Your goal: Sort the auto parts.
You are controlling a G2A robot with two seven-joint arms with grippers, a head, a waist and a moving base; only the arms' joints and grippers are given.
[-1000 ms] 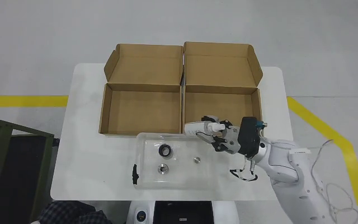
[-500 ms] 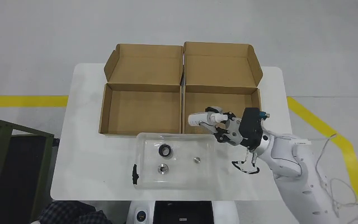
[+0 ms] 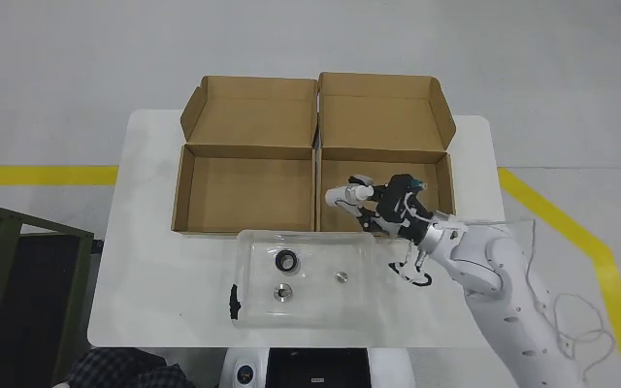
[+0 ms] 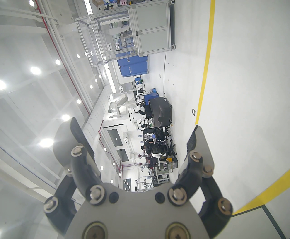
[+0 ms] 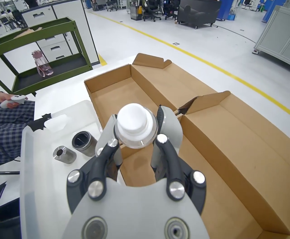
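Pale floor (image 3: 291, 39) with yellow lines (image 3: 58, 175), green metal shelf (image 5: 45, 29), grey cabinets (image 5: 65, 13), perhaps office chairs (image 5: 149, 11) beyond.

Place: industrial lab hall | floor marked with yellow lines (image 4: 205, 68) | framed machine enclosures (image 4: 154, 34), ceiling lights (image 4: 35, 70) were seen | green rack (image 5: 68, 63), filing cabinets (image 5: 43, 15), office chairs (image 5: 149, 10) were noted

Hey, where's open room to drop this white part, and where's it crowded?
Left box: floor bare, wall to wall. Right box: bare too; the hand holding the white part is above its left side. Crowded: the tray, with three metal parts.
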